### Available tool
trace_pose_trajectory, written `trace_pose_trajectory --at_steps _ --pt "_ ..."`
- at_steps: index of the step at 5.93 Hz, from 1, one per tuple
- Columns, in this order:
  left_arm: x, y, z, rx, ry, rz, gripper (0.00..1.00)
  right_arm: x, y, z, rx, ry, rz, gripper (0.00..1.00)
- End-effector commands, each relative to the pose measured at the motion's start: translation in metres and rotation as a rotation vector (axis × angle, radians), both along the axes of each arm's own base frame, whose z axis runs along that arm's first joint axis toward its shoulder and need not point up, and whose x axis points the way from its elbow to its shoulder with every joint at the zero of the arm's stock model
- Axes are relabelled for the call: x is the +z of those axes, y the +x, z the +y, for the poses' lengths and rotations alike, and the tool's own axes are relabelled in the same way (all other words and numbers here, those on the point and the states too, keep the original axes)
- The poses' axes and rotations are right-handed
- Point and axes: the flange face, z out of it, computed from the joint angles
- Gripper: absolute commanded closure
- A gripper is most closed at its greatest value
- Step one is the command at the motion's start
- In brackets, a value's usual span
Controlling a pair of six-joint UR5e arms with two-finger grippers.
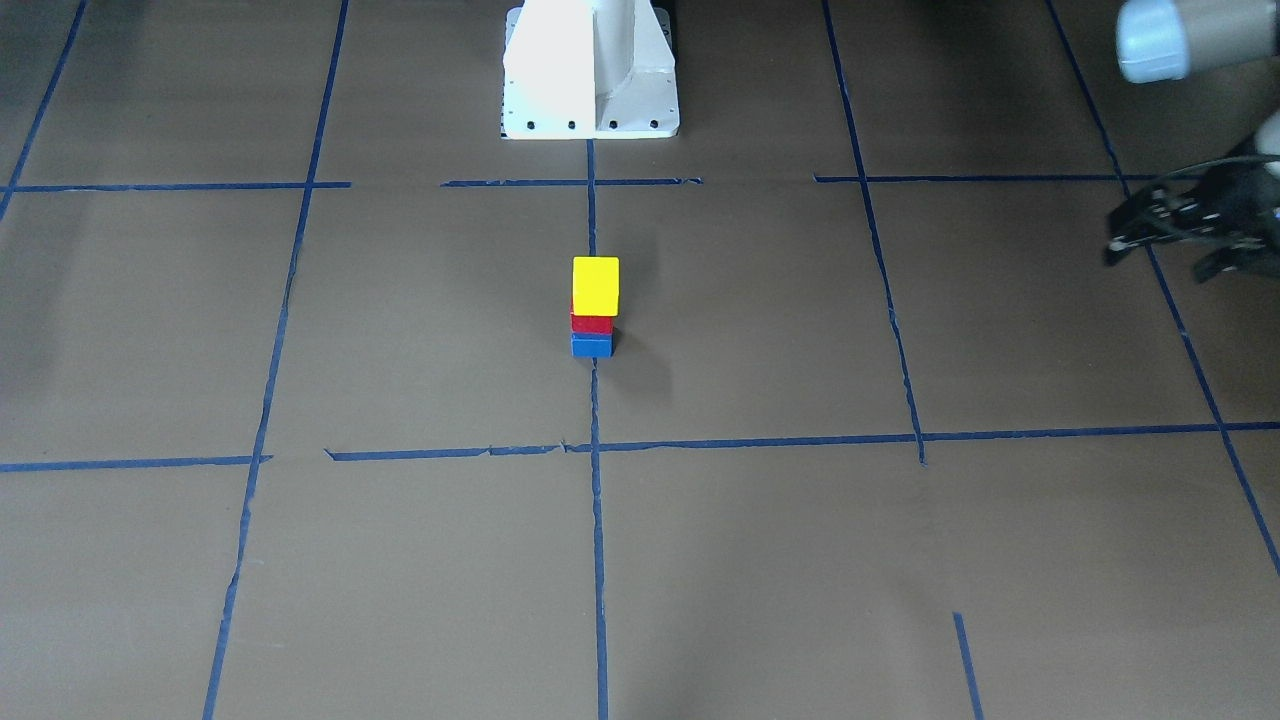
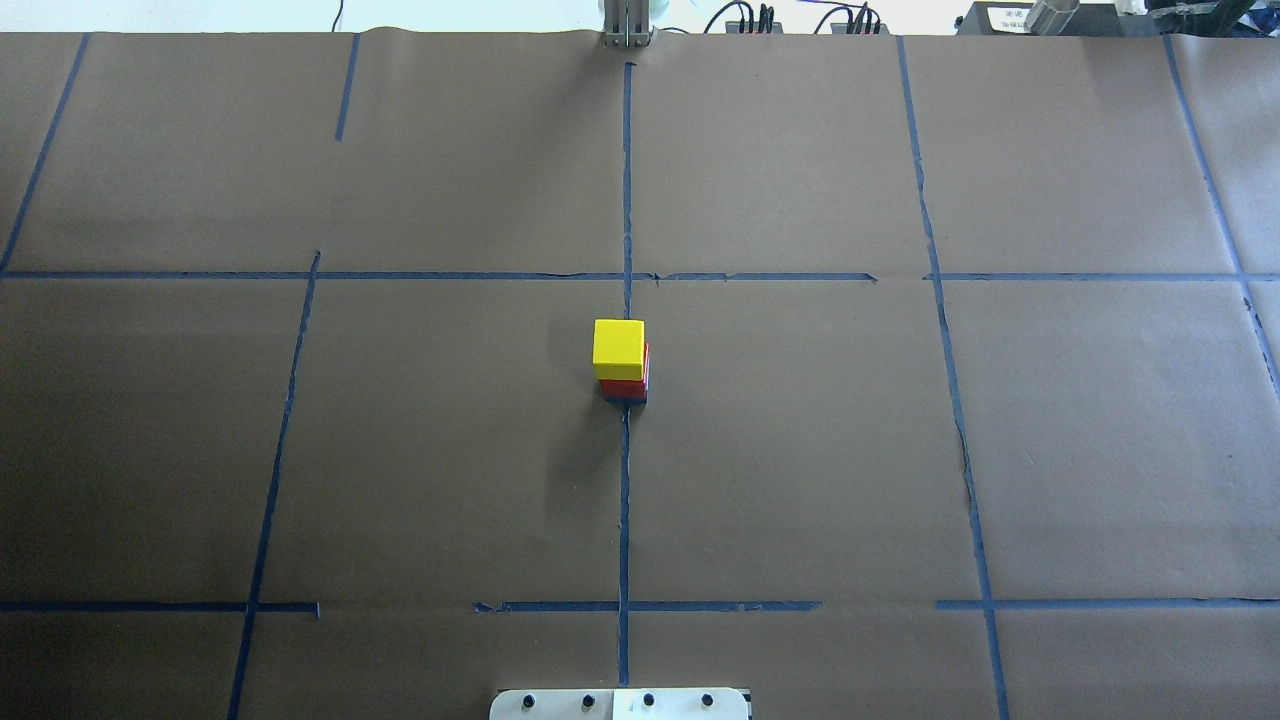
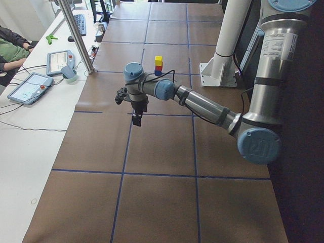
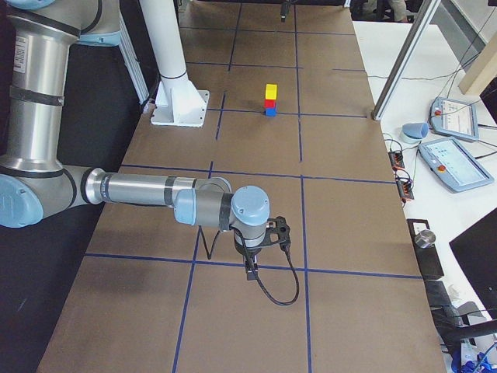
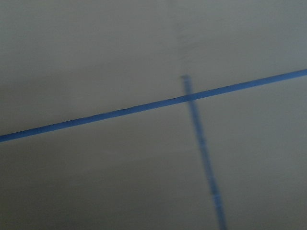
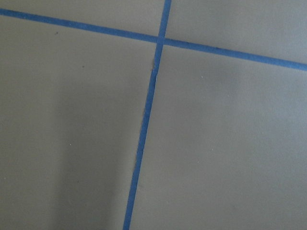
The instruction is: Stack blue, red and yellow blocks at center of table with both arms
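The three blocks are standing as one upright stack in the middle of the front-facing frame. The blue block [image 1: 592,345] is sitting on the table [image 1: 300,350], the red block [image 1: 592,324] is resting on it, and the yellow block [image 1: 595,285] is lying on top. The stack is sitting on the central blue tape line [image 1: 597,500], below the white robot base [image 1: 590,70].

The left claw [image 1: 1156,262] is hanging at the right edge of that frame, well apart from the stack, its fingers spread and gripping nothing. The right claw [image 4: 264,250] is hovering low in the right side view, far from the blocks; whether it is released or clenched I cannot tell.
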Motion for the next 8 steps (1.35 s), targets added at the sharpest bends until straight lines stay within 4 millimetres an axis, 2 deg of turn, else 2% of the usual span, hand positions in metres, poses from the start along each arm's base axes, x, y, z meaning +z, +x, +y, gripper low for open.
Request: trace_pose_trajectory --at_steps 1,2,3,4,7,8 --pt "0.085 -0.076 0.047 -0.043 -0.08 -0.012 0.0 -0.008 -0.003 -0.011 0.005 0.007 0.0 0.0" --pt "0.111 -0.087 0.061 -0.063 -0.13 -0.015 0.0 -0.009 -0.004 -0.011 0.003 0.008 0.0 0.0" --pt "0.128 -0.088 0.079 -0.063 -0.165 -0.017 0.0 -0.009 -0.004 -0.011 0.003 0.01 0.0 0.0" --pt "0.134 -0.088 0.081 -0.063 -0.178 -0.019 0.0 -0.009 -0.004 -0.011 0.003 0.01 0.0 0.0" --pt "0.13 -0.088 0.075 -0.069 -0.159 -0.027 0.0 -0.008 -0.004 -0.011 0.002 0.009 -0.001 0.0" --pt "0.12 -0.088 0.073 -0.068 -0.136 -0.031 0.0 -0.008 -0.004 -0.011 0.002 0.009 -0.001 0.0"
